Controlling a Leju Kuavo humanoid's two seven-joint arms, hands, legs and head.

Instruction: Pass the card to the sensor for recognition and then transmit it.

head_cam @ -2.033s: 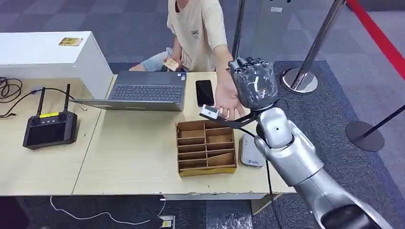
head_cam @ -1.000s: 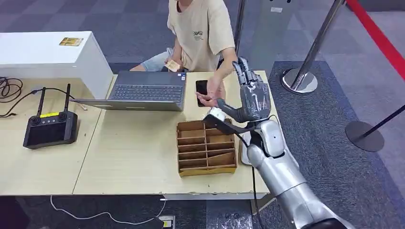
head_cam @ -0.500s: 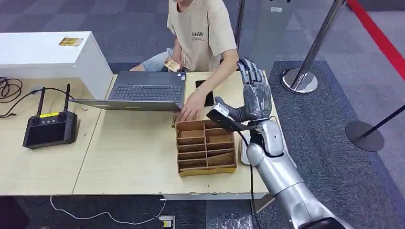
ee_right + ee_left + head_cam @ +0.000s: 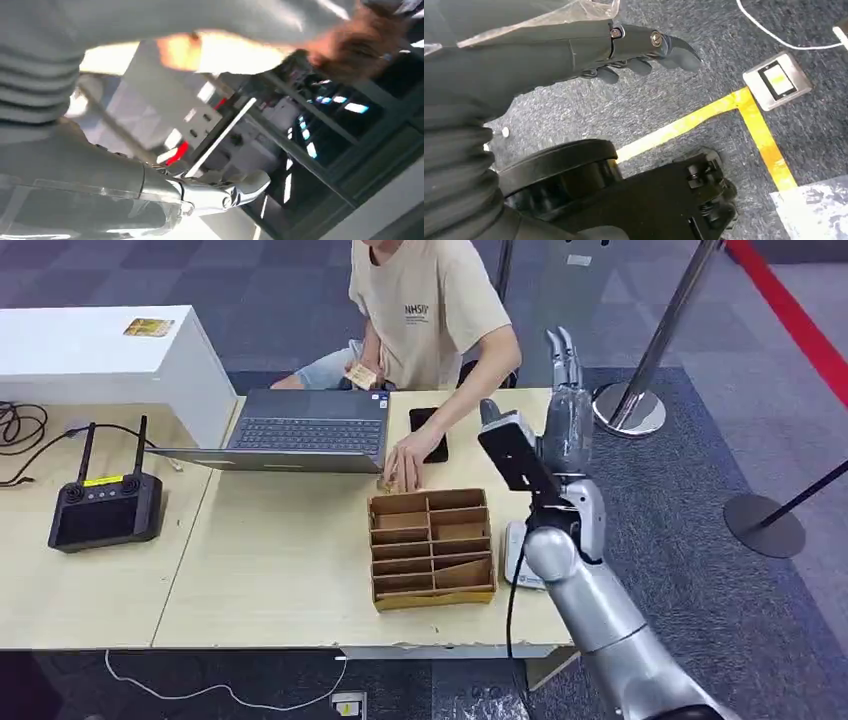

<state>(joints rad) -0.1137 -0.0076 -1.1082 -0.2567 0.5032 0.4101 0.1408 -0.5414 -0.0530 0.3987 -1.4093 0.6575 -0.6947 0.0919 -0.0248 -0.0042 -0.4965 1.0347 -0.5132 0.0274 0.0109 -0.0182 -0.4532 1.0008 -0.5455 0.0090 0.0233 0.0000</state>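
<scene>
My right hand (image 4: 562,410) is raised, fingers straight, holding nothing. The person's hand (image 4: 403,472) has the card; I'd judge handover done, so retract.

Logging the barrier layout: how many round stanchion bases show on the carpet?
2: a chrome base beside the far right corner of the table, and a dark base further right. Others may lie outside the frame.

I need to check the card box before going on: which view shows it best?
The head view: the box sits whole on the table, its dividers clear, a person's hand at its far edge. The wrist views look at the floor and the room instead.
</scene>
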